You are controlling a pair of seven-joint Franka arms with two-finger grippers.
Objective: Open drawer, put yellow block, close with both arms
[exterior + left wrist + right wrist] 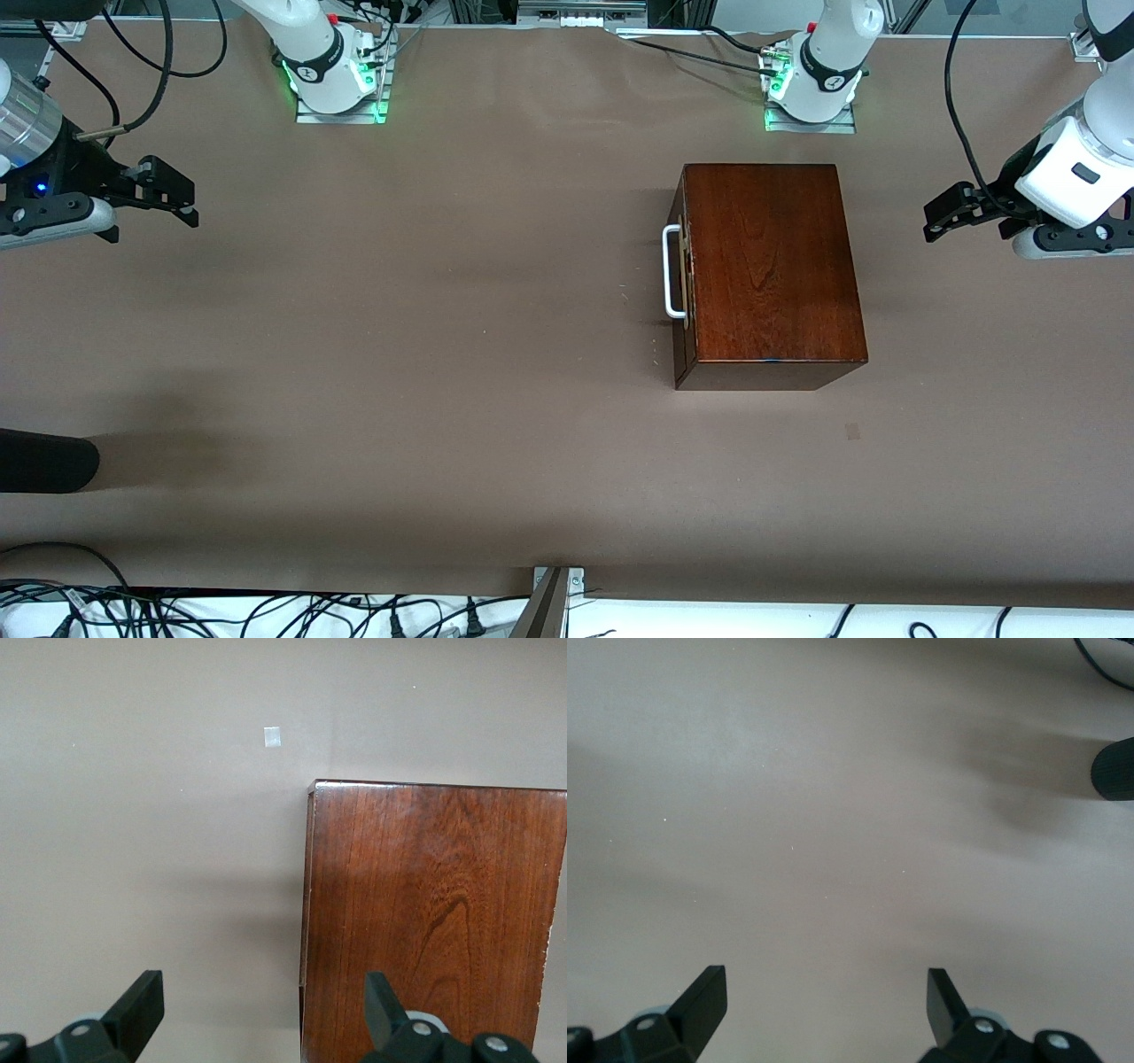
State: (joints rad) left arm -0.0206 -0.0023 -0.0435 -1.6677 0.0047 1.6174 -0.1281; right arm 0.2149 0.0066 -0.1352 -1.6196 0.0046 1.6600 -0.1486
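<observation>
The dark reddish-brown wooden box (771, 266) stands on the table toward the left arm's end. Its drawer is shut, and the drawer front with the white U-shaped handle (673, 271) and brass plate faces the right arm's end. The yellow block is not in view. My left gripper (937, 221) is open and empty, up in the air beside the box at the left arm's end of the table. In the left wrist view the left gripper (263, 1001) hangs over the edge of the box top (425, 921). My right gripper (182, 202) is open and empty over bare table at the right arm's end; it also shows in the right wrist view (826, 997).
A black rounded object (44, 461) reaches in at the right arm's end, nearer to the front camera; it also shows in the right wrist view (1114, 769). A small grey patch (852, 431) lies on the brown table cover near the box. Cables run along the table edges.
</observation>
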